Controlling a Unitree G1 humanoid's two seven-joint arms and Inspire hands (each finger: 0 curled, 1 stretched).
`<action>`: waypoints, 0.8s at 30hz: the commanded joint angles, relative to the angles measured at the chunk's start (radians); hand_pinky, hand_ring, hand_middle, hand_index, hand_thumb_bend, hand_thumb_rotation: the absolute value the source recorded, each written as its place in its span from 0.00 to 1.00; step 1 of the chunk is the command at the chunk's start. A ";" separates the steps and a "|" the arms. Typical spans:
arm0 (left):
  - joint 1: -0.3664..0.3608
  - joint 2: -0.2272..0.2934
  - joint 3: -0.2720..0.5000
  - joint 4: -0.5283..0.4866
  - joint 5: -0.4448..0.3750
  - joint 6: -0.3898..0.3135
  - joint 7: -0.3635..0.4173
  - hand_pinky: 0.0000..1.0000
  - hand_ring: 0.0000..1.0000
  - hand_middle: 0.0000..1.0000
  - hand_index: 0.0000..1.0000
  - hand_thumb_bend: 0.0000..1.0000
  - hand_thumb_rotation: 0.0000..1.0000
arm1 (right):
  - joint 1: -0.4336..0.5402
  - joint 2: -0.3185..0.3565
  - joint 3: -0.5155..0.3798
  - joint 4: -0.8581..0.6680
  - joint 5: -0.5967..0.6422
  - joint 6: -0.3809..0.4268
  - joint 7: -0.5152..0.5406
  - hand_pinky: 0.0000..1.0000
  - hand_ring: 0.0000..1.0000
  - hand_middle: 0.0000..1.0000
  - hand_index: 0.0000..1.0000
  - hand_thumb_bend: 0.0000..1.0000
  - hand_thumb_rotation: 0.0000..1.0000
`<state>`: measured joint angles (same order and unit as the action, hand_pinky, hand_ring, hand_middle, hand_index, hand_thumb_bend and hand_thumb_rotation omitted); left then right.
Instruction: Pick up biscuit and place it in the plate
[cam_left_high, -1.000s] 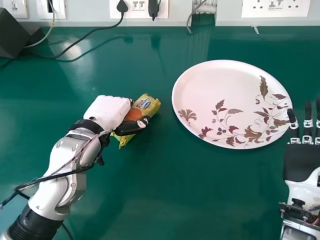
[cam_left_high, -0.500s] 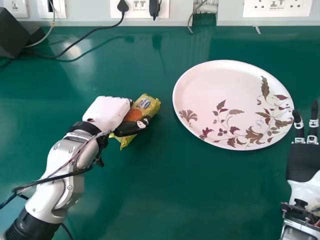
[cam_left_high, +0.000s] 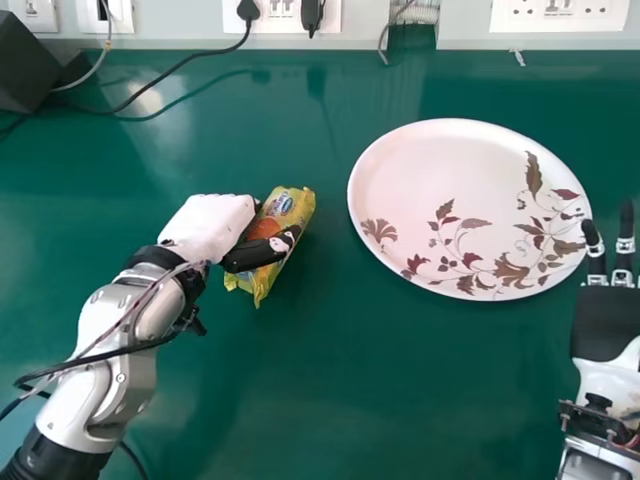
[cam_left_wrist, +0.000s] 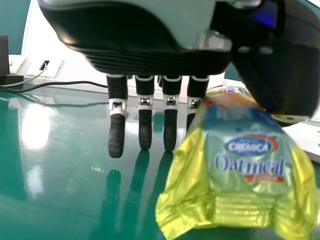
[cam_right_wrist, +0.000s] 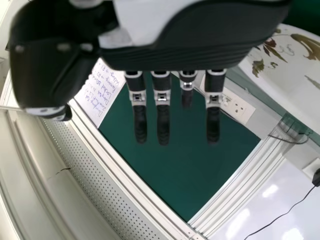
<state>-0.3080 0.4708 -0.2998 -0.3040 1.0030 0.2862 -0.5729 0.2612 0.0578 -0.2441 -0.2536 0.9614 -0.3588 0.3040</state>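
Biscuit packet (cam_left_high: 285, 212), yellow wrapper and all, can be spotted on the bench (cam_left_high: 350, 380) to the left of the plate (cam_left_high: 440, 170), well apart from its rim. It's laid at a slant, with the far end tipped toward the plate's side. In the left wrist view, a blue and green panel can be made out on the wrapper.

The left hand (cam_left_high: 212, 228) is placed left of the plate too, right at the packet. Its fingers are held straight and a bit spread, pointed down at the bench, and the thumb is laid across the wrapper. How firmly the packet is pressed, if at all, can't really be told from these angles.

The right hand (cam_left_high: 604, 325) is parked just off the plate's right side, a little nearer the robot, fingers straight and spread. One finger is lined up right by the rim, but whether the two are touching can't be told.

As for the plate, it's white, and brown and maroon leaves are printed on it. Beyond it, sockets (cam_left_high: 553, 12) are fitted along the wall, and a black cable (cam_left_high: 190, 62) is run across the bench, beyond and to the left of the plate.
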 joint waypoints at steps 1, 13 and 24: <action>0.041 0.006 -0.020 0.011 -0.041 -0.004 -0.064 0.41 0.43 0.47 0.49 0.50 0.00 | 0.016 0.088 -0.002 -0.008 -0.001 -0.013 -0.001 0.49 0.64 0.67 0.70 0.72 0.05; 0.027 0.026 -0.012 -0.010 -0.066 -0.019 -0.060 0.40 0.43 0.47 0.50 0.50 0.00 | 0.019 0.087 0.007 -0.019 0.000 -0.009 -0.014 0.38 0.53 0.60 0.66 0.72 0.05; 0.045 0.040 0.017 -0.095 -0.095 -0.017 -0.071 0.41 0.43 0.46 0.50 0.50 0.00 | 0.032 0.082 0.012 -0.024 -0.011 -0.019 -0.013 0.37 0.53 0.59 0.64 0.72 0.06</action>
<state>-0.2939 0.5058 -0.2827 -0.3764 0.9276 0.2745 -0.6188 0.2859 0.0603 -0.2288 -0.2702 0.9536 -0.3624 0.2806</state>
